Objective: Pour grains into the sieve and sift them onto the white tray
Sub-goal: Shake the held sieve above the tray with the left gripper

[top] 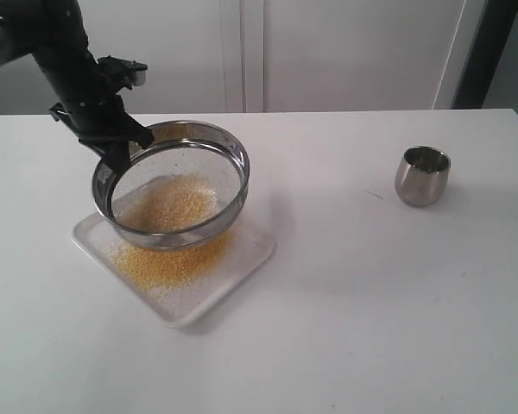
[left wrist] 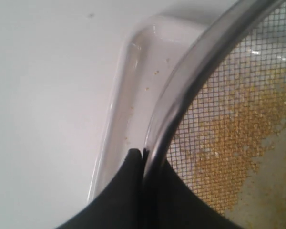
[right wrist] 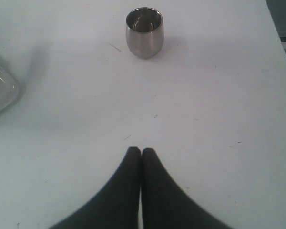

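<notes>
Your left gripper [top: 114, 148] has the sieve [top: 233, 168] by its far-left rim. In the left wrist view the fingers [left wrist: 131, 164] are clamped on the steel rim, one outside and one inside the mesh wall, with nothing else between them. The sieve is held over the white tray [top: 246, 259] and tilted, with the gripped side higher and the near side low over the tray. I can't tell whether that low edge touches the tray. My read is that it's held there so whatever drops through the mesh lands inside the tray rim and not on the surface [top: 371, 310]. The grains [top: 180, 205] are split. One yellow patch lies on the mesh toward the low side, and a second spread is already down on the tray beneath and just in front of the sieve. A few stray bits sit near the tray corner in the left wrist view. Sifting looks partway done, judging by what's on the mesh. The steel cup [top: 422, 175] stands upright well off to the right, apart from everything, and looks empty from the right wrist view, so the pour seems finished. Your right gripper [right wrist: 141, 151] hovers over bare surface near the cup, fingers pressed together, holding nothing and touching nothing.
</notes>
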Tool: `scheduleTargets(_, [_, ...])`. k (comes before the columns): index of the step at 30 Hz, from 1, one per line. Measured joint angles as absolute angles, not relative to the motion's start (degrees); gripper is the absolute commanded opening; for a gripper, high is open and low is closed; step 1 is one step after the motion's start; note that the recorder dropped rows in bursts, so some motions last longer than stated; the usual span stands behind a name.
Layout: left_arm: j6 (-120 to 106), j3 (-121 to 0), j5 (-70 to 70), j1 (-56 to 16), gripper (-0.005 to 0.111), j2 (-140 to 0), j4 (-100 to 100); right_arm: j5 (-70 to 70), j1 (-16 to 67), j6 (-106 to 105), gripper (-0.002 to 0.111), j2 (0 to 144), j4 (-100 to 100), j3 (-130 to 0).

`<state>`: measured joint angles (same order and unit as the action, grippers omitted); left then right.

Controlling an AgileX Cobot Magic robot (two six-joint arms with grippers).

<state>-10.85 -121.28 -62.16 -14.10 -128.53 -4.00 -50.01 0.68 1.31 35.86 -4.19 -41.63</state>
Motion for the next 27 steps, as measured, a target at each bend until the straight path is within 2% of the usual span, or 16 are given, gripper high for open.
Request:
scheduleTargets(7, [-9.85,-119.4,-64.46,-14.1,0.0,-128.53,-3.56,-50.01,0.68,1.31,0.0,35.86,-4.19,-41.63])
scheduleTargets(12, [-9.85,-121.33,-60.74,-14.1,0.0,-128.04,-3.42,-50.01,0.68,1.31,0.0,35.86,-4.19,-41.63])
scheduleTargets(20, [-9.5,-119.18,-64.47,-14.1,0.0,-126.86,-4.47,-50.01,0.68,1.31,0.0,35.86,-4.19,-41.63])
scheduleTargets(27, [-9.35,-118.69,-57.43,-13.67,0.0,-127.13,-3.03,-50.01,0.68,1.31,0.0,35.86,-4.19,-41.63])
